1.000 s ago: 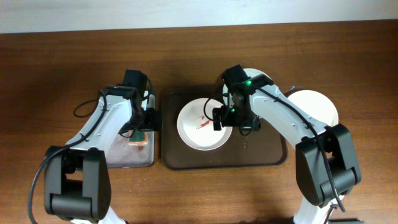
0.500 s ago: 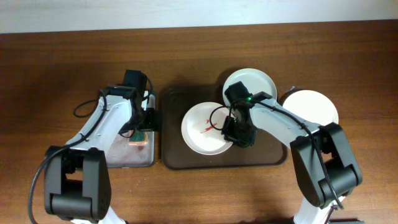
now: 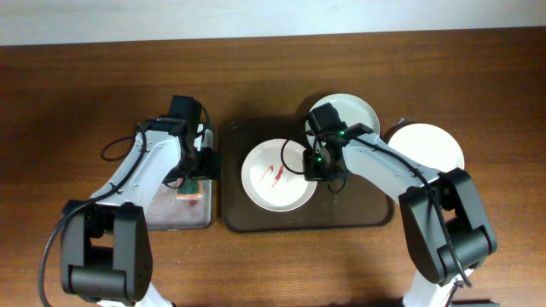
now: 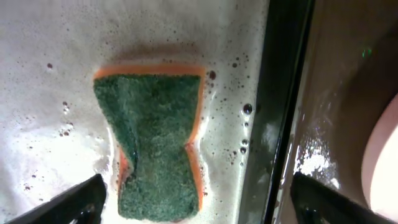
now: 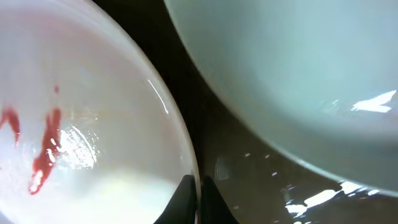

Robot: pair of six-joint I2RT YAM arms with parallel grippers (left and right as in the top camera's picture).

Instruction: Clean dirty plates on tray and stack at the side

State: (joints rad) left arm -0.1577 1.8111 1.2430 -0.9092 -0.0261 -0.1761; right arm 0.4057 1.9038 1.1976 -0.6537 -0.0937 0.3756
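Brown table: right gripper pinched shut on smeared plate rim on tray; left gripper wide open over sponge, empty.

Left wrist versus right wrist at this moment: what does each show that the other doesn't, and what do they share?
Left wrist only: the sponge lying in the foamy grey tray, between the open fingers of the left gripper. Right wrist only: the red sauce on the smeared plate, the right gripper shut on its rim, and the mint plate beside it. Both: the smeared plate, just its edge in the left view, and the wet floor of the brown tray.
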